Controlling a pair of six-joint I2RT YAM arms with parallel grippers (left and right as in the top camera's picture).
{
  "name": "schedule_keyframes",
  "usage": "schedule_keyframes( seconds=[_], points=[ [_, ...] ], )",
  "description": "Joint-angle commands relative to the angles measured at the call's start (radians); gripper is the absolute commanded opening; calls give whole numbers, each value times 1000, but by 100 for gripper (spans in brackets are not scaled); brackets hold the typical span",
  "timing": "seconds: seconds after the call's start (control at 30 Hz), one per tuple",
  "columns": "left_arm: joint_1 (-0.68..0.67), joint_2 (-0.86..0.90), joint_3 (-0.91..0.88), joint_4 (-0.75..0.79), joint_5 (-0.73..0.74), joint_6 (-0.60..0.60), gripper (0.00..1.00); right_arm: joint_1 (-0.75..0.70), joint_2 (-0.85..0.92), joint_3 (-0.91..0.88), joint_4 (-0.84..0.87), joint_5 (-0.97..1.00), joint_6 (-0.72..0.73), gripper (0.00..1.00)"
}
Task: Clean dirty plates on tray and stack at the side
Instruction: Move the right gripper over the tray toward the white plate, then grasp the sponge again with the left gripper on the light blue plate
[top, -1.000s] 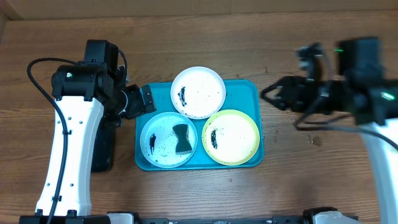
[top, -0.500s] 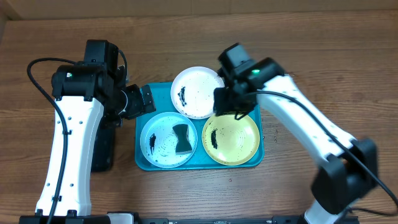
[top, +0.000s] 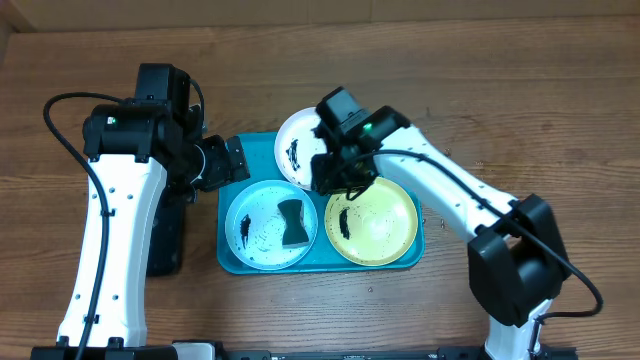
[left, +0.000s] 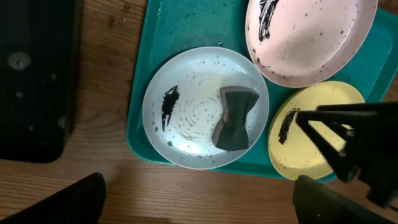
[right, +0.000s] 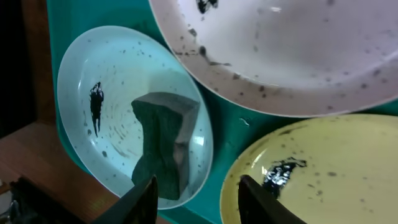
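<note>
Overhead view. Sponge lies in the blue plate on the tray, long axis 12–6. It is about 7 o'clock from the nearer right gripper, whose fingers are parted and empty. Left gripper likewise released.

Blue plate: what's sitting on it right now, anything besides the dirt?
A dark sponge lies on the blue plate, right of centre in the left wrist view. A dark smear shows left of it. Any dirt beneath the sponge is covered and cannot be seen.
</note>
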Motion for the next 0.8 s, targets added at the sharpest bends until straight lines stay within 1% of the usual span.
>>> schedule_keyframes(
  seconds=[0.0, 0.27, 0.47, 0.77],
  points=[
    [0, 2, -1, 2, 12, -7, 96, 34, 52, 24, 23, 14, -10, 42],
    [0, 2, -1, 2, 11, -7, 96, 55, 101, 24, 45, 48, -13, 42],
    [0, 2, -1, 2, 12, -7, 96, 55, 104, 21, 62, 47, -62, 42],
    [0, 2, -1, 2, 12, -7, 97, 55, 104, -54, 144, 47, -67, 41]
  ],
)
